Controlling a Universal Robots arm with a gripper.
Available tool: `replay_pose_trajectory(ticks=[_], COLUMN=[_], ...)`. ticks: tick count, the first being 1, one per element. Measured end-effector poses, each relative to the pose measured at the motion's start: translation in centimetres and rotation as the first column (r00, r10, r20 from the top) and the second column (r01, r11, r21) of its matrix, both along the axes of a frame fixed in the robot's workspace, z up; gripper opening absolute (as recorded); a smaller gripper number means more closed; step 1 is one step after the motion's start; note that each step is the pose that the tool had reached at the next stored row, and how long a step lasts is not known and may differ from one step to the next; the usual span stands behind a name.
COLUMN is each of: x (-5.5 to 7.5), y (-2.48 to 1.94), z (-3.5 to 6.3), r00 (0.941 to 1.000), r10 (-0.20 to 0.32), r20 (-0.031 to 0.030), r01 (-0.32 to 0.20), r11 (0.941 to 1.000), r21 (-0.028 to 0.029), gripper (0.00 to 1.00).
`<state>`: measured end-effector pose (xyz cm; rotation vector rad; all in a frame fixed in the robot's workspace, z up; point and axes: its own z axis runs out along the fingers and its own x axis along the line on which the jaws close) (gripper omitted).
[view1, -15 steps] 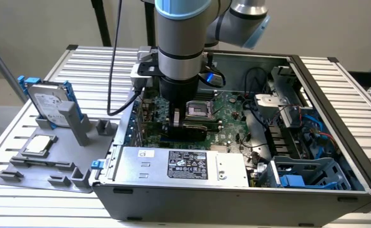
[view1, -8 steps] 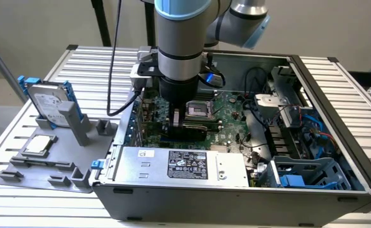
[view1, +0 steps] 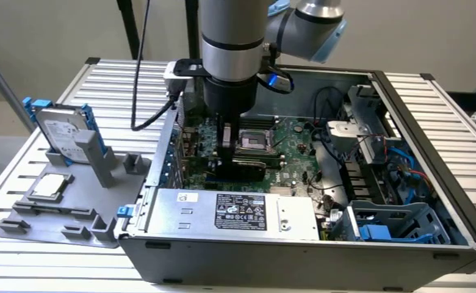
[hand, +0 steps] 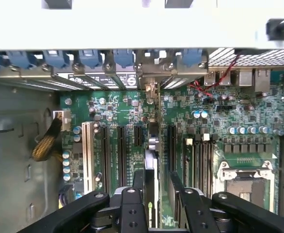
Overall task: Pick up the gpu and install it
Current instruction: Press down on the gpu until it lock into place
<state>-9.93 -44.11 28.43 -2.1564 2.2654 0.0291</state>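
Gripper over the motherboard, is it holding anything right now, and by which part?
The gripper straddles the upper edge of the gpu, which stands upright among the slots; whether it actually grips cannot be told.

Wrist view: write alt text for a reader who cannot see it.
The end effector reaches down over a green motherboard, its black fingers either side of the gpu, which stands on edge among the black expansion slots. Blue slot clips line the case's rear wall.
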Motion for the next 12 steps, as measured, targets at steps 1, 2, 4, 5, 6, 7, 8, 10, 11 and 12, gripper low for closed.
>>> replay_pose_trajectory(ticks=[1,2,4,5,6,7,8,10,11,12], x=[0.0,0.0,0.0,0.0,0.0,0.0,0.0,0.0,0.0,0.0], y=[0.0,0.0,0.0,0.0,0.0,0.0,0.0,0.0,0.0,0.0], z=[0.44,0.88,1.41,1.41,1.41,1.42,1.41,1.42,1.42,1.42], r00=[1.0,1.0,1.0,1.0,1.0,1.0,1.0,1.0,1.0,1.0], r10=[0.0,0.0,0.0,0.0,0.0,0.0,0.0,0.0,0.0,0.0], r20=[0.0001,0.0002,0.0001,0.0001,0.0003,0.0002,0.0002,0.0001,0.0001,0.0001], r01=[0.0,0.0,0.0,0.0,0.0,0.0,0.0,0.0,0.0,0.0], r11=[1.0,1.0,1.0,1.0,1.0,1.0,1.0,1.0,1.0,1.0], r21=[0.0002,0.0003,0.0001,0.0001,0.0023,0.0024,0.0024,0.0024,0.0024,0.0023], gripper=[0.34,0.34,0.32,0.25,0.19,0.19,0.13,0.13,0.11,0.11])
